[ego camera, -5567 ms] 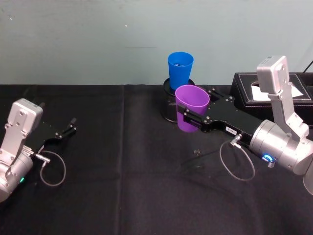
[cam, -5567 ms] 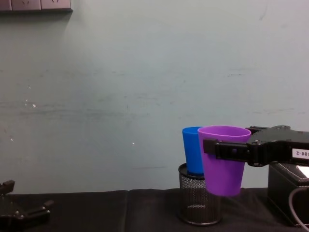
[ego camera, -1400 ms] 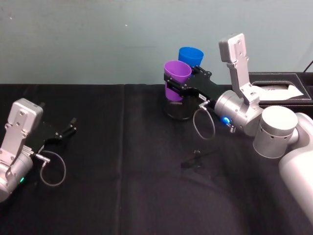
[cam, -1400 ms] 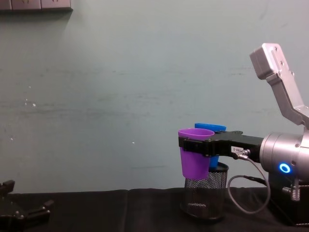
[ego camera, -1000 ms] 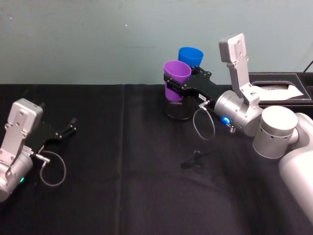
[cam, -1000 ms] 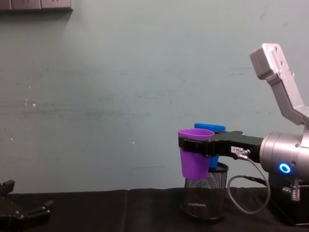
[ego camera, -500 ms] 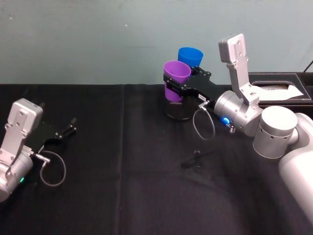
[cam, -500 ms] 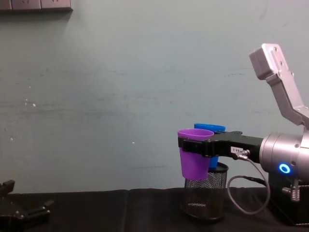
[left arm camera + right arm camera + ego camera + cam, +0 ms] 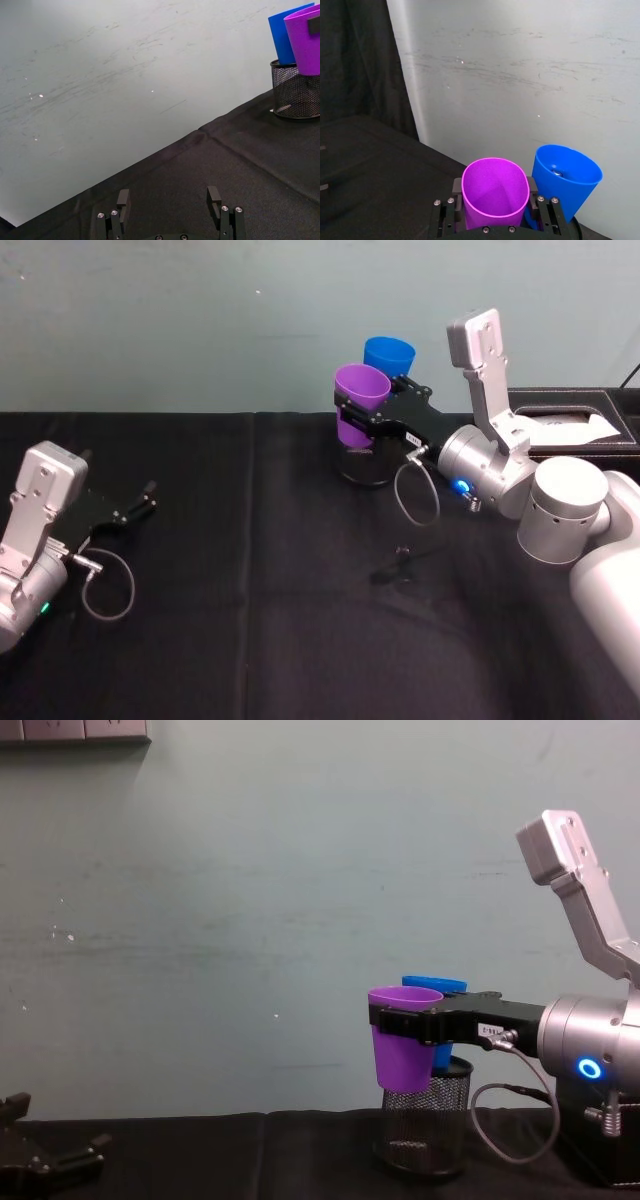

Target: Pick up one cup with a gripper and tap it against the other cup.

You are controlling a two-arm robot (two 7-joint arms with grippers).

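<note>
In the head view, the right tool was clamped round the purple cup, holding it above the black table just beside the blue cup, which stood in a wire-mesh pen holder. The left tool lay parked far to the left.

In the left wrist view, that tool's fingers were spread and held nothing.

In the right wrist view, the two rims sat side by side (whether they touched was not discernible).

In the chest view, the purple cup overlapped the blue one.

This looked like the tapping step. The next move called for a short, gentle nudge into the blue cup without toppling the holder.
</note>
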